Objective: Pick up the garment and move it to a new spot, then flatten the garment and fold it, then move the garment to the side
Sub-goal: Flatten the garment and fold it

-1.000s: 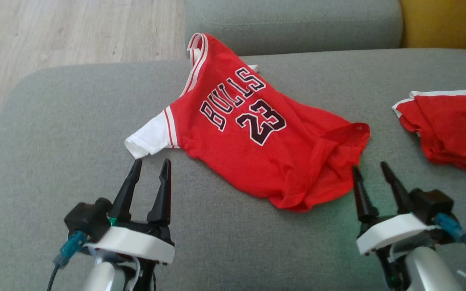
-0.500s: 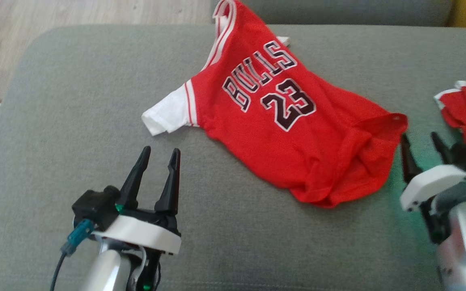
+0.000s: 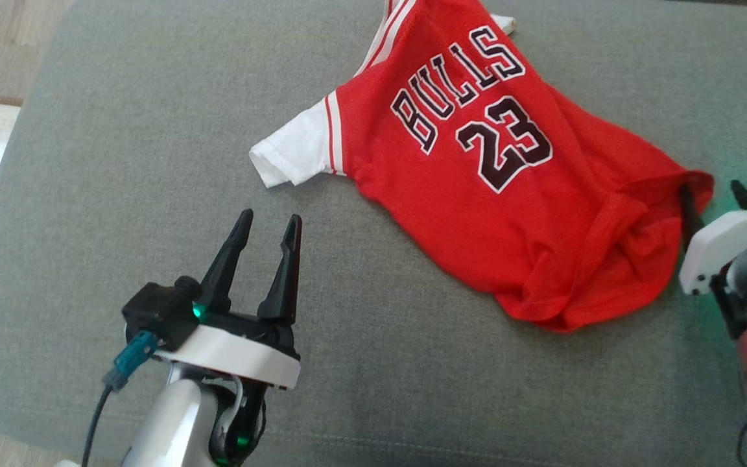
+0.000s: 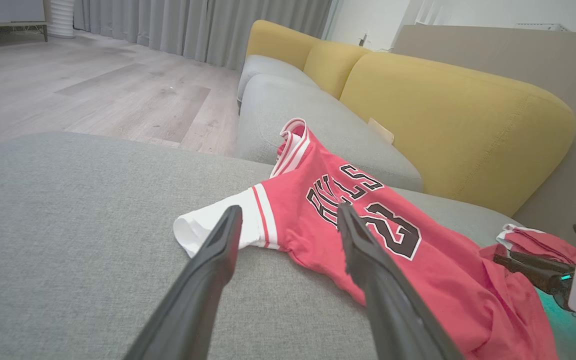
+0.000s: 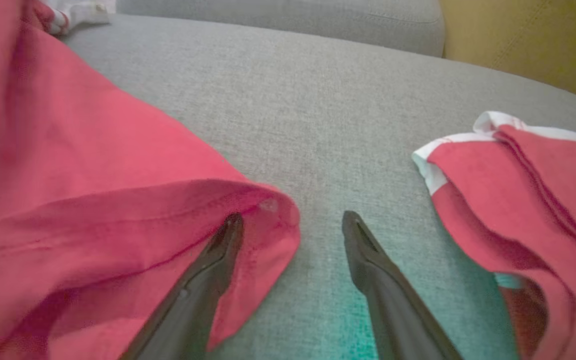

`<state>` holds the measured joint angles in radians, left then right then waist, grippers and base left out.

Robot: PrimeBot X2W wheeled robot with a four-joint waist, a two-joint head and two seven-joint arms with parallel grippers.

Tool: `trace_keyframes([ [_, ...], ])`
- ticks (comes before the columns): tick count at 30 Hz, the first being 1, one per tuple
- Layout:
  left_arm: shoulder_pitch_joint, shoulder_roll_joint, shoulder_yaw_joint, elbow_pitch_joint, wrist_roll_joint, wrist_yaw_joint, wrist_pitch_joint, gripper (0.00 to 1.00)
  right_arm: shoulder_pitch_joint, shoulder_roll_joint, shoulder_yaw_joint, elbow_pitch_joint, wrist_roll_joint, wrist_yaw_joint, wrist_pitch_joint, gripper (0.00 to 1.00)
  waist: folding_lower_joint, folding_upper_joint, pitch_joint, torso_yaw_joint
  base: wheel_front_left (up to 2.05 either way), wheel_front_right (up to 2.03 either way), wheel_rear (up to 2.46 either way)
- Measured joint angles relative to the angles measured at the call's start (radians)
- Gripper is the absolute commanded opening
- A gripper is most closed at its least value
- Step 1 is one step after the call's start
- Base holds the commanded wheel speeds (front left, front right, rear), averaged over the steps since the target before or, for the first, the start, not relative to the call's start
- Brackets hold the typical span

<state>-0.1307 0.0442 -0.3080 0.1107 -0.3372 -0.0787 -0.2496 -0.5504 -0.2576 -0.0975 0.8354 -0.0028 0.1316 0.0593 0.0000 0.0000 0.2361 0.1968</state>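
- Garment (image 3: 509,194), a red jersey with white sleeves and "BULLS 23" printed in black, lies spread face up on a grey cushion (image 3: 120,162); its lower hem is bunched and folded over.
- Left gripper (image 3: 269,218) hovers just short of the garment's white sleeve (image 3: 289,152), on the side nearer the robot. Its fingers stand a moderate width apart with nothing between them, and they don't touch the cloth.
- In the left wrist view the fingers of that gripper (image 4: 288,209) frame the sleeve and the start of the lettering.
- Right gripper (image 5: 292,216) sits at the garment's lower corner, fingers well spread. One finger (image 5: 218,255) overlaps the rolled hem (image 5: 248,200) and the other is over bare cushion beside it. I can't tell whether the finger presses on the cloth.
- A second red piece with white trim (image 5: 518,200) lies crumpled beside the garment, apart from it, past the right gripper.
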Motion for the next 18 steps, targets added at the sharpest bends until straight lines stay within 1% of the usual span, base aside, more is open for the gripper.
trace_keyframes([
  [4,-0.009,0.0,-0.003,-0.003,-0.001,0.001,0.0,1.0,-0.042,-0.028,0.003,0.054,-0.027,0.0,0.011,1.0,0.0,0.0,0.021,0.008,0.0,0.0,0.0],
  [8,-0.025,0.0,-0.004,-0.003,-0.002,0.001,0.0,1.0,-0.08,-0.038,0.007,0.098,-0.031,0.0,0.012,1.0,0.0,0.0,0.029,0.013,0.0,0.0,0.0],
  [9,-0.026,0.0,-0.004,-0.003,-0.002,0.001,0.0,1.0,-0.087,-0.038,0.01,0.107,-0.031,0.0,0.012,0.69,0.0,0.0,0.029,0.013,0.0,0.0,0.0],
  [10,-0.026,0.0,-0.005,-0.003,-0.007,0.003,0.0,1.0,-0.094,-0.038,0.014,0.116,-0.031,0.0,0.011,0.0,0.0,0.0,0.03,0.013,0.0,0.0,0.0],
  [15,-0.026,0.0,-0.006,-0.002,-0.012,0.01,0.0,1.0,-0.122,-0.041,0.046,0.152,-0.031,0.0,0.008,0.0,0.0,0.0,0.028,0.013,0.0,0.0,0.0],
  [18,-0.026,0.0,-0.007,0.0,-0.012,0.01,0.0,1.0,-0.145,-0.06,0.061,0.171,-0.031,0.0,0.007,0.0,0.0,0.0,0.026,0.011,0.0,0.0,0.0],
])
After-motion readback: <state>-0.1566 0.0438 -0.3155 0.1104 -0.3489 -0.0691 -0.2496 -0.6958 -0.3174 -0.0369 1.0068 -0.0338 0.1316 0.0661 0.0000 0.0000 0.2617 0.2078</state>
